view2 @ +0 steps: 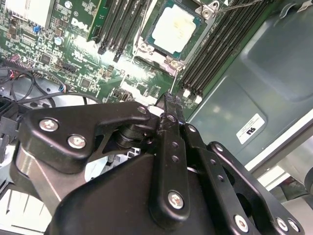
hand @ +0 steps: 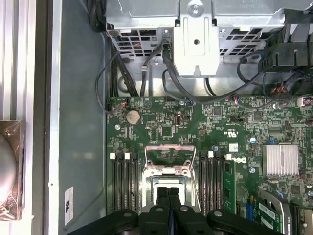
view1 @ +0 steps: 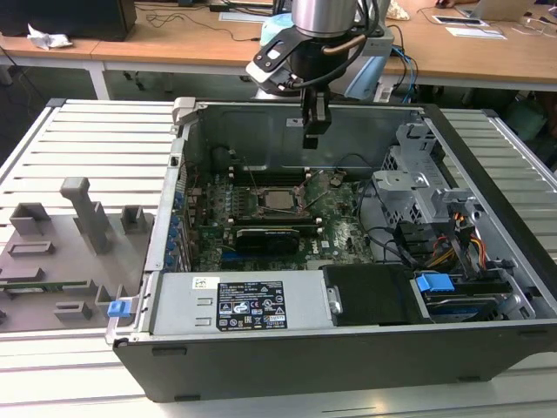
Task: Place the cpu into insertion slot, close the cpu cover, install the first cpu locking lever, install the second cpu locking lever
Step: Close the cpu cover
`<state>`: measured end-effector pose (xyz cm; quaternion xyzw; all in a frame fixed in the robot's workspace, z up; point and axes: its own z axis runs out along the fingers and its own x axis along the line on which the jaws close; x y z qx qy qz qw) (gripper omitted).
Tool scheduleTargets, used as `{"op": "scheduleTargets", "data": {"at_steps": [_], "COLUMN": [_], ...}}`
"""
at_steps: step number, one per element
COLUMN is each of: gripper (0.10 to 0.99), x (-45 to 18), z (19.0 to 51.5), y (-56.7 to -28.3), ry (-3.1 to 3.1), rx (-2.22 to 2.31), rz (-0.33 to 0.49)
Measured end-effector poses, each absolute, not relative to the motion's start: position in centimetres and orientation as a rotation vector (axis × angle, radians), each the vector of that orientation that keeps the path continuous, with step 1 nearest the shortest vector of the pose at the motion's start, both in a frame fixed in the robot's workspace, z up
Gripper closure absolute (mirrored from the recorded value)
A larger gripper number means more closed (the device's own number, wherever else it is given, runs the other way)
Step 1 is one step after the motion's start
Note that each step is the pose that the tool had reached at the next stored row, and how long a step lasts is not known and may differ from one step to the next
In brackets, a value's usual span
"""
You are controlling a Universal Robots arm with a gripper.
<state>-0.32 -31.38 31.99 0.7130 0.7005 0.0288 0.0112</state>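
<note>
The black two-fingered gripper (view1: pixel 314 138) hangs inside the open black computer case (view1: pixel 261 366), well above the green circuit board (hand: pixel 161 127). In both wrist views its fingers (hand: pixel 164 198) are clenched flat against each other with nothing between them, so it carries no part.

The cpu (view2: pixel 175 24), a small square chip with a silver-grey metal top, lies below and a little ahead of the fingertips, well apart from them. It sits flat inside the insertion slot (view2: pixel 146 45), the square dark-rimmed socket on the board, with its edges parallel to the socket's. That fit suggests the placing step is done, which would explain the empty fingers.

The cpu cover (hand: pixel 169 170), a thin silver frame plate with a square window, appears swung up on its hinge on the far side of the socket from the fingertips. It leaves the chip's whole top bare, so by my reading the cover is not yet closed.

A thin metal lever (view2: pixel 237 4) angles out past the socket's far corner and looks unlatched.

Long narrow black memory slots (hand: pixel 124 176) flank the socket on either side of the fingertips. Pinched together, the fingers make one slim tip, which seems suited to pushing in the tight space between them.
</note>
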Motion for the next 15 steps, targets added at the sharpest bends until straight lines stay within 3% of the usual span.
{"op": "scheduleTargets", "data": {"at_steps": [15], "gripper": [0.98], "x": [1.1], "z": [29.9], "y": [-32.2], "ry": [2.207], "rx": [2.204], "rz": [0.089]}}
